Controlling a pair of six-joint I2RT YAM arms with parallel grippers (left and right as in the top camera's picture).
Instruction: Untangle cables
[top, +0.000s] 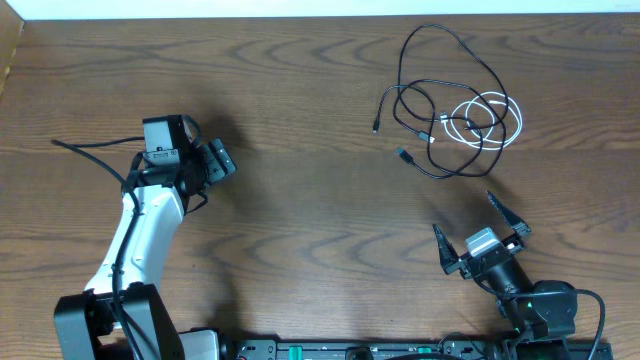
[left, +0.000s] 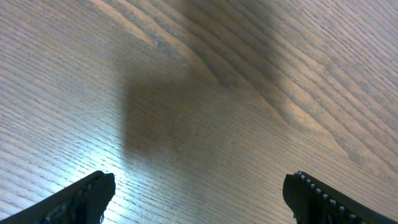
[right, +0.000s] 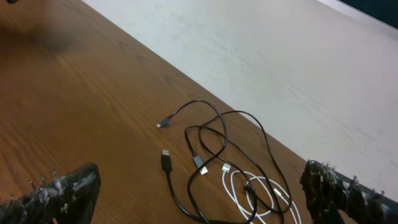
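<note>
Spanning the whole view, the wooden table (top: 320, 220) holds everything. The left gripper (top: 222, 160) hangs over bare wood at the left, its jaws spread wide. The right gripper (top: 462, 211), equally spread, sits near right. At far right, two black cables loop across the smaller coiled white cable (top: 512, 112), the three tangled together.
</note>
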